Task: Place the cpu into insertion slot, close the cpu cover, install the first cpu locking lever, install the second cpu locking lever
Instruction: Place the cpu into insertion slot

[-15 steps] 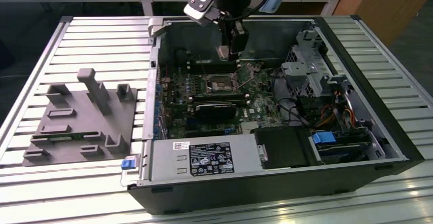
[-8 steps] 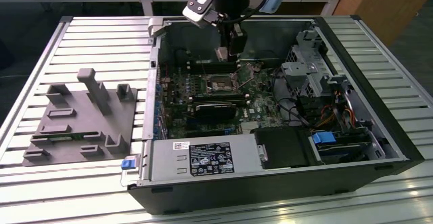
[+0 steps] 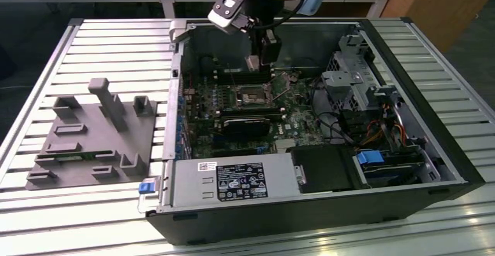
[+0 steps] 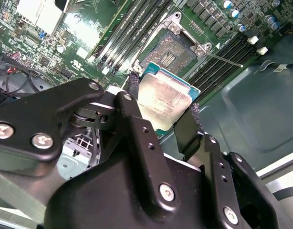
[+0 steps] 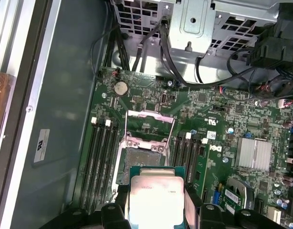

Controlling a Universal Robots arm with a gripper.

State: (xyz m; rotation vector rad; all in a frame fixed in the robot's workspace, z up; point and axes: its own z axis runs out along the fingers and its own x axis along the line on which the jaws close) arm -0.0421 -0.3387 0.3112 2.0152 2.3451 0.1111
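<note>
Pincer [image 4: 163, 94] grips cpu [image 4: 162, 106] near insertion slot [image 4: 169, 53].

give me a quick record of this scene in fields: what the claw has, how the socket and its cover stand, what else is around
claw: shut on the chip
chip: held by two opposite edges, silver top showing, hanging over the socket's edge, not yet seated
socket: empty, dark centre showing
cover: swung open, clear of the socket
case: open, lying on its side on the table
beside case: grey holder at the exterior view's left
</note>
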